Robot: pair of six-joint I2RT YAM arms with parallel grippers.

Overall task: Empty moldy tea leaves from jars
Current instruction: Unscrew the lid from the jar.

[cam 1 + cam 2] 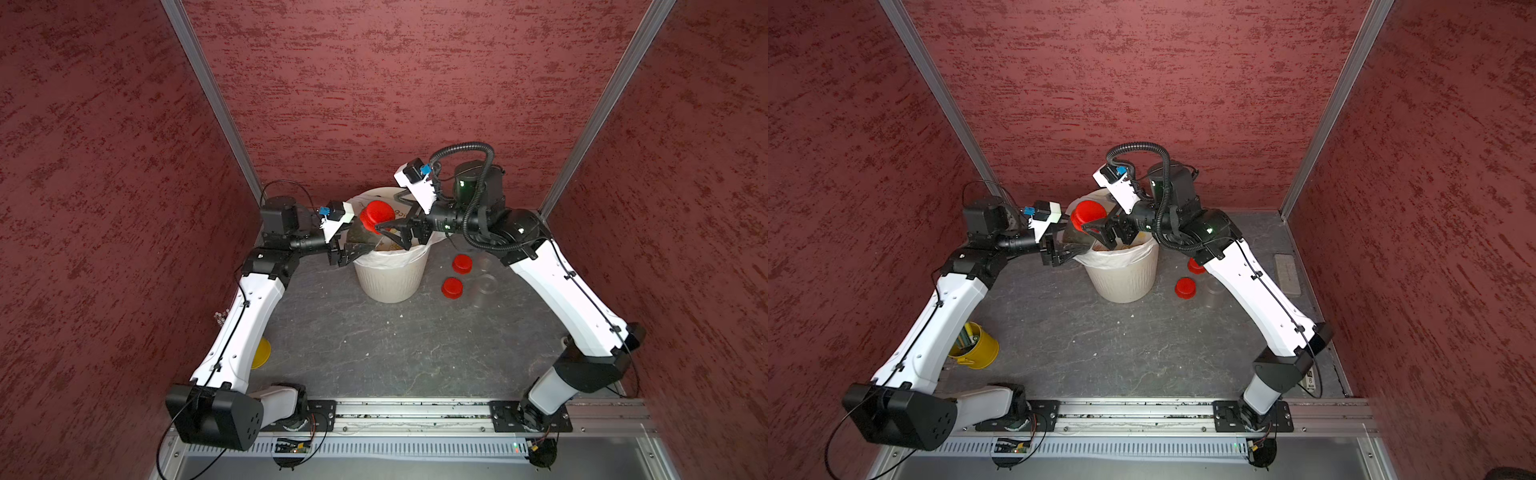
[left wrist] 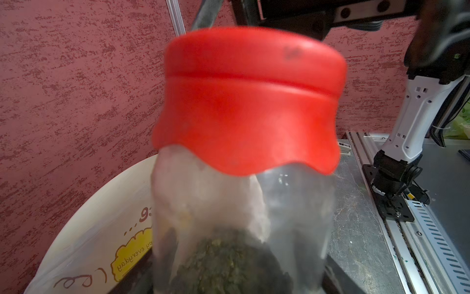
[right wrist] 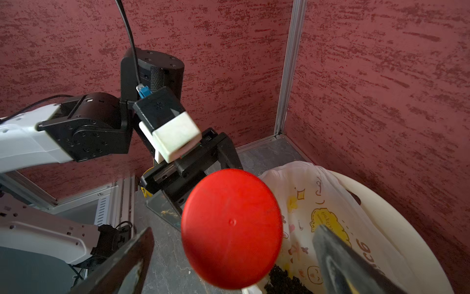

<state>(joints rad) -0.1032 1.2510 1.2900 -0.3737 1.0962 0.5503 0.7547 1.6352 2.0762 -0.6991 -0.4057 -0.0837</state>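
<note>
Clear plastic jar (image 2: 241,203), one item, small and cylindrical, with its red lid (image 1: 377,215) screwed on. It hangs tilted above the mouth of the bin (image 1: 390,278), lid end raised and pointing towards the right arm. Contents: dark green tea leaves (image 2: 223,259) heaped at the low end, with a pale, whitish mass above them.

Left pincer (image 1: 360,240): clamped on the body of the jar, jaws still fairly wide against its sides.

Right pincer (image 3: 234,230): jaws spread wide, one to each side of the red lid and clear of its rim, gripping nothing.

Bin: cream, ribbed, lined with a white printed bag (image 3: 318,203). It stands on the worktop (image 1: 374,353) near the back wall. A patch of dark leaves (image 3: 284,280) lies inside the bag.

Loose lids, two, red (image 1: 462,263) (image 1: 452,287): flat on the worktop to the right of the bin, close together.

Open jars, two, clear (image 1: 485,282) (image 1: 484,262): upright just beside those lids. Whether anything is inside them cannot be told.

Yellow cup (image 1: 980,347): at the left edge of the worktop, partly behind the left arm.
</note>
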